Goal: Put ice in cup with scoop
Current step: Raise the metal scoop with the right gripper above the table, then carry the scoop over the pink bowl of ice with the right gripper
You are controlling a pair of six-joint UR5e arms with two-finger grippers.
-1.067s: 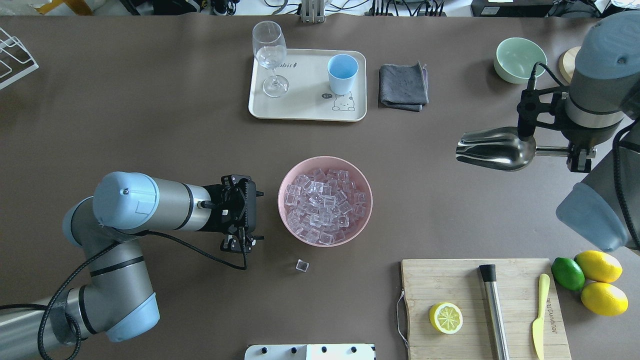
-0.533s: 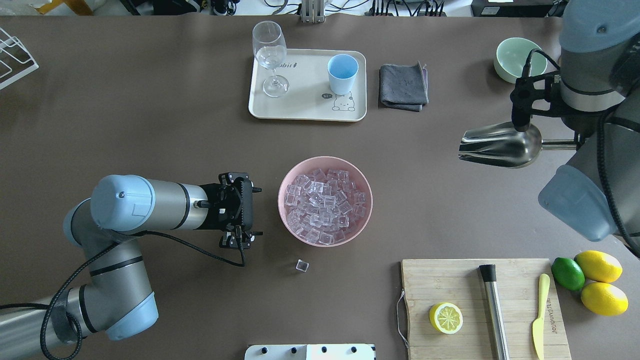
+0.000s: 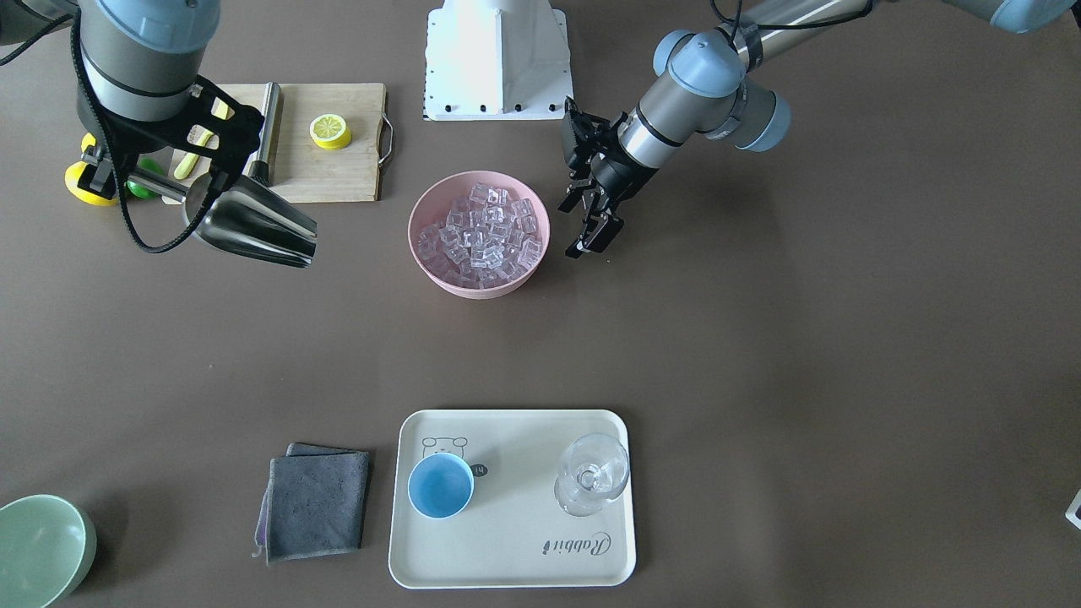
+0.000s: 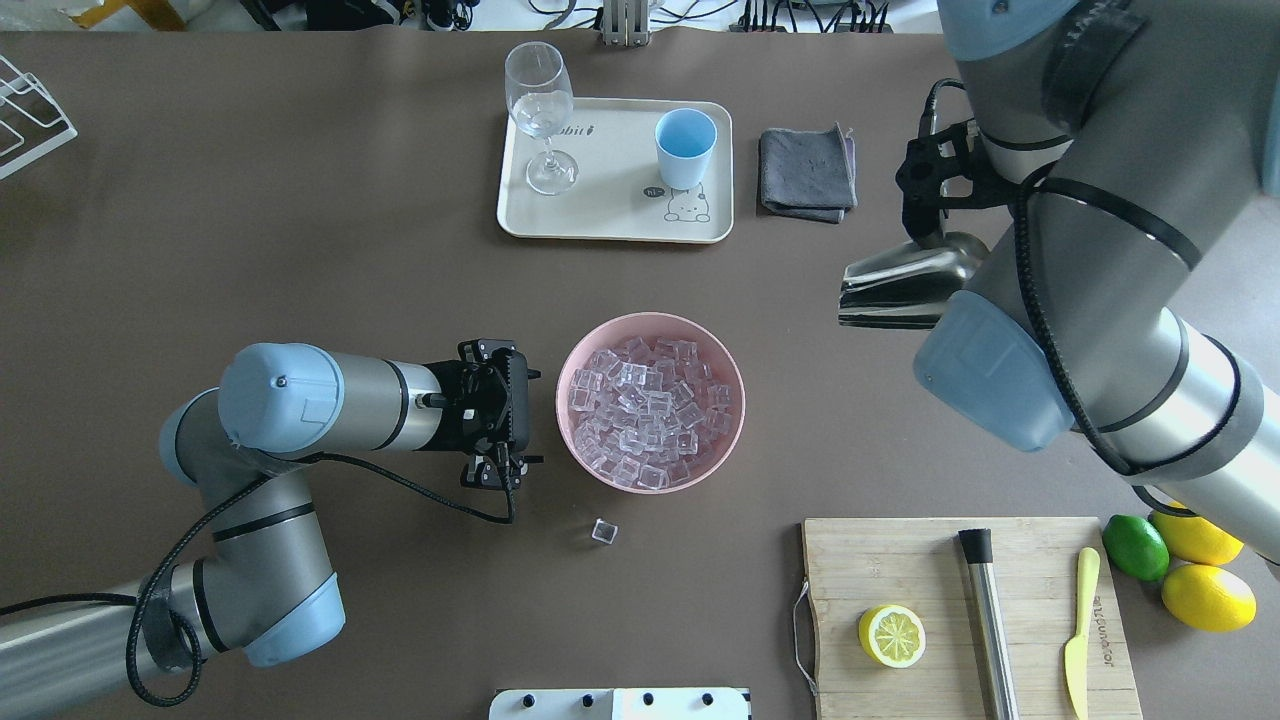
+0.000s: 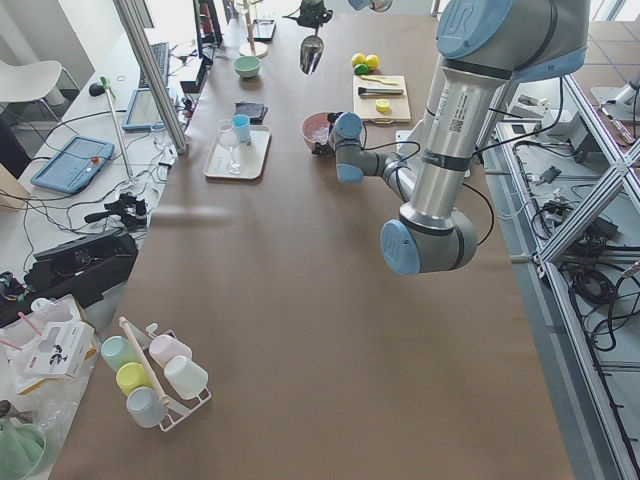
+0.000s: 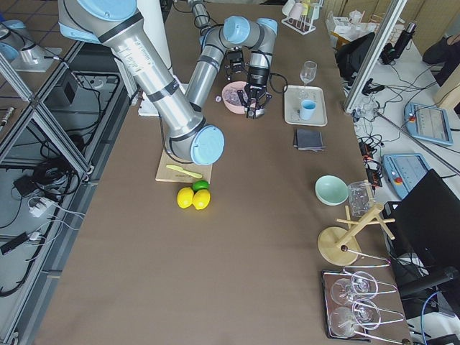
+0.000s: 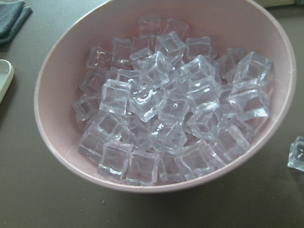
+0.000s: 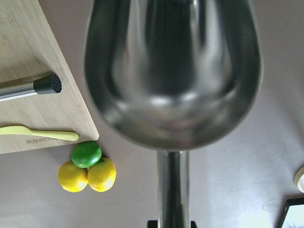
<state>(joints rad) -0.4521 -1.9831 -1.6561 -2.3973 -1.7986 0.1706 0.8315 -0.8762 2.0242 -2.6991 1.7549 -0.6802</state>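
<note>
Many clear ice cubes fill a pink bowl at mid-table, also in the left wrist view. One loose cube lies on the table in front of the bowl. The light-blue cup stands empty on a cream tray. My right gripper is shut on the handle of the steel scoop, held empty above the table, right of the bowl; its trough fills the right wrist view. My left gripper is open and empty, just left of the bowl.
A stemmed glass stands on the tray. A grey cloth lies right of it. A cutting board holds a half lemon, a steel cylinder and a yellow knife. A pale-green bowl is at the far right.
My right arm has swung left and forward, carrying the scoop nearer the table's middle. My left gripper has shifted slightly right, closer to the pink bowl.
</note>
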